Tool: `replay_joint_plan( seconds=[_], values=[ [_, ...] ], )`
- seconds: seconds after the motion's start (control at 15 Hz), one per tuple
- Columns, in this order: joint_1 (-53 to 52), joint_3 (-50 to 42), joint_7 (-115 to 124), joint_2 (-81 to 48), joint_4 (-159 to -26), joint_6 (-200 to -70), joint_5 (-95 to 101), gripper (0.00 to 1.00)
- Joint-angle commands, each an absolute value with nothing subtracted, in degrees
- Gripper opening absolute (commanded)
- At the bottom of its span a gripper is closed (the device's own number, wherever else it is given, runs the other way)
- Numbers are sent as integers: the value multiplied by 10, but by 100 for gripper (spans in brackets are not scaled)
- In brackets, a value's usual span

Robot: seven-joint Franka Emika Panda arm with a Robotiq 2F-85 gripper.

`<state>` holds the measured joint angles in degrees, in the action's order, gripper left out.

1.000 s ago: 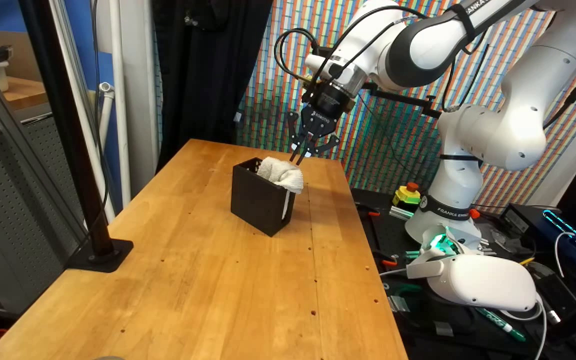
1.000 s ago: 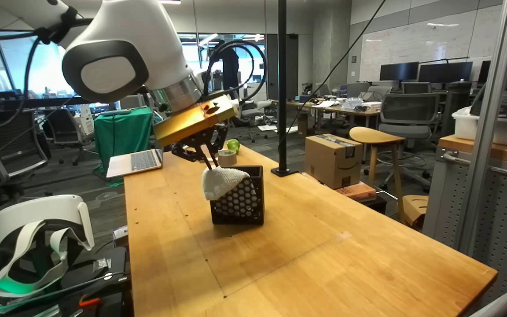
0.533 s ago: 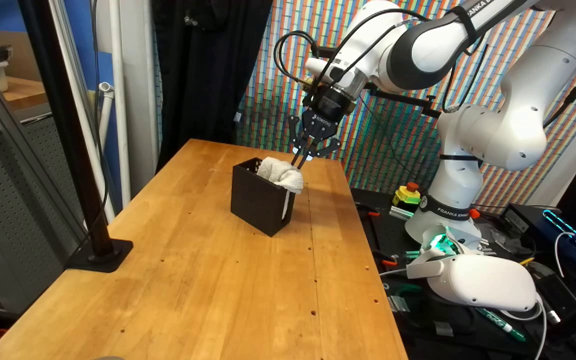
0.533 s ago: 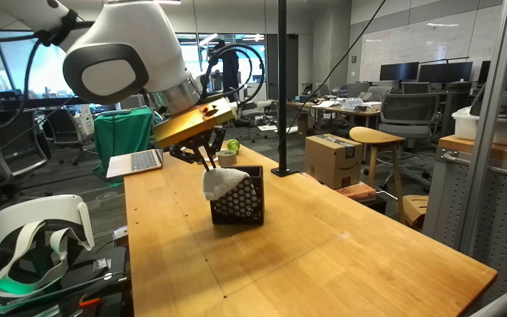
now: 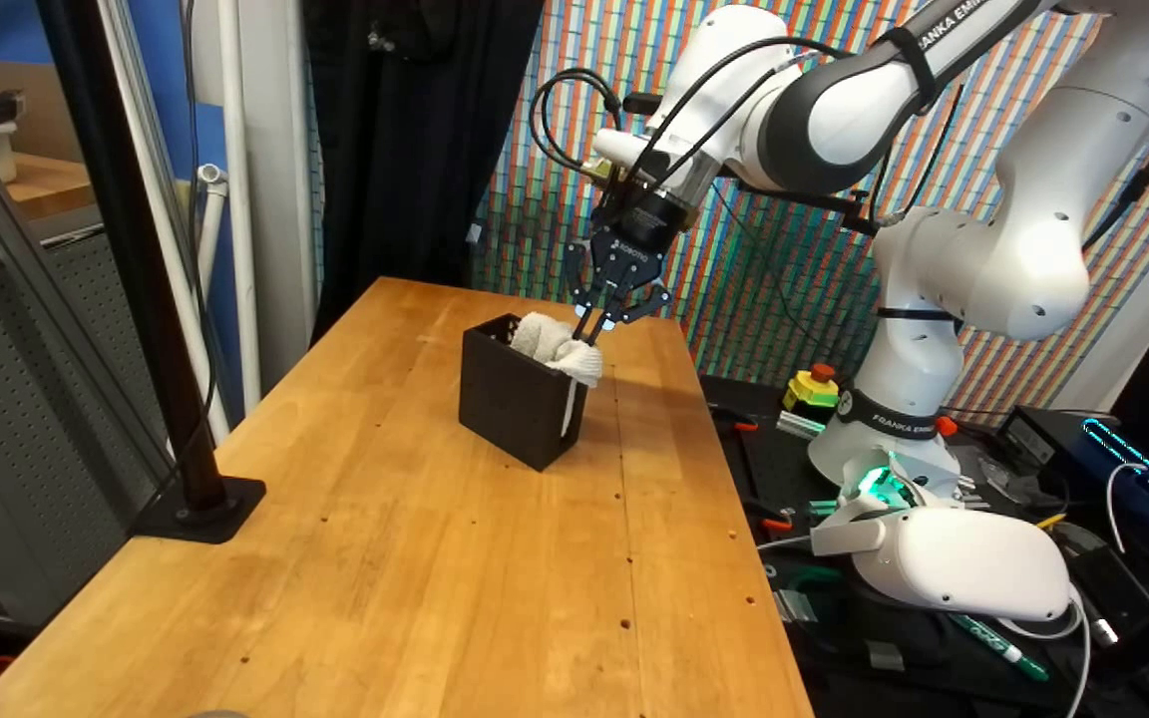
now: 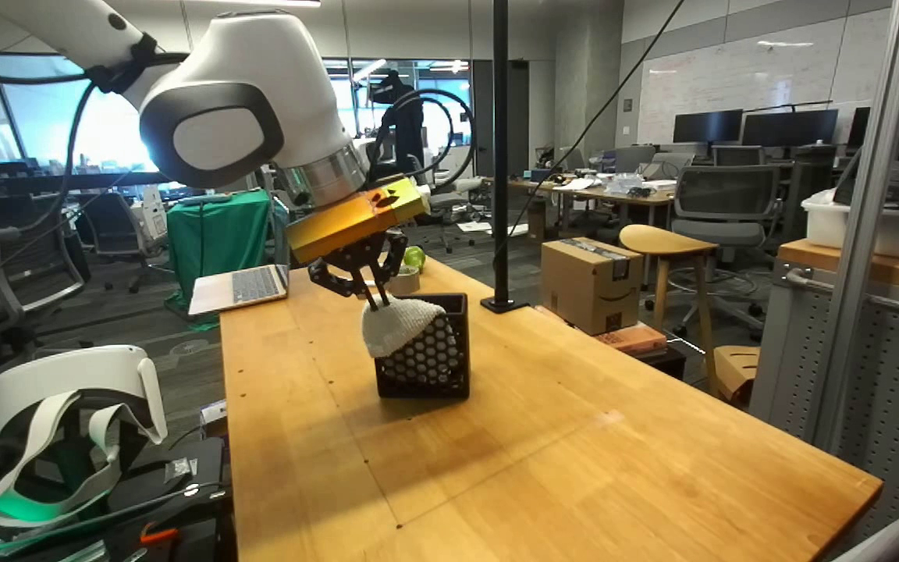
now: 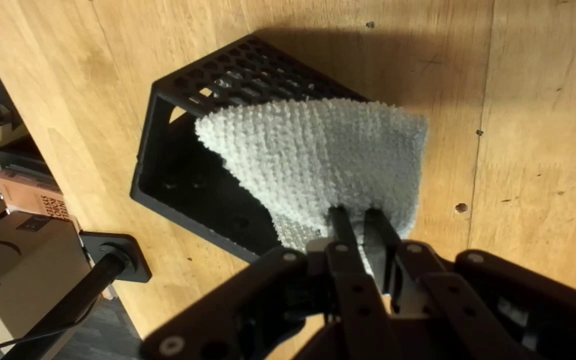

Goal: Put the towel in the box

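Over one end of the upright black box (image 5: 510,404) sits the towel (image 7: 288,150), part down in the open mouth, part draped outside. Long axis crosswise in the wrist view: blunt tip to the left above the mouth, broad end to the right, overhanging the rim. In an exterior view, a lobe sags, low point down, across the honeycomb wall (image 6: 422,363). Box stands apart from the long edges of the tabletop (image 6: 543,445); wide stretch of wood between it and the near side in both exterior views. Black post (image 6: 501,195) at one edge, well apart from box and towel. Gripper (image 7: 355,212) tilted over the towel's outer part: fingers drawn together, slim gap between, tips touching the cloth.
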<state>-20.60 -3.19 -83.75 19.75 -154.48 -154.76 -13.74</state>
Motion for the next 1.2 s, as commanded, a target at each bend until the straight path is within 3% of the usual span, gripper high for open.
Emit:
replay_joint_plan(
  seconds=[0.0, 1.13],
  values=[
    [-165, 6, -773, 177, -1504, -1526, -68, 16],
    [-147, 37, -718, 89, -1401, -1432, -9, 16]
  ],
)
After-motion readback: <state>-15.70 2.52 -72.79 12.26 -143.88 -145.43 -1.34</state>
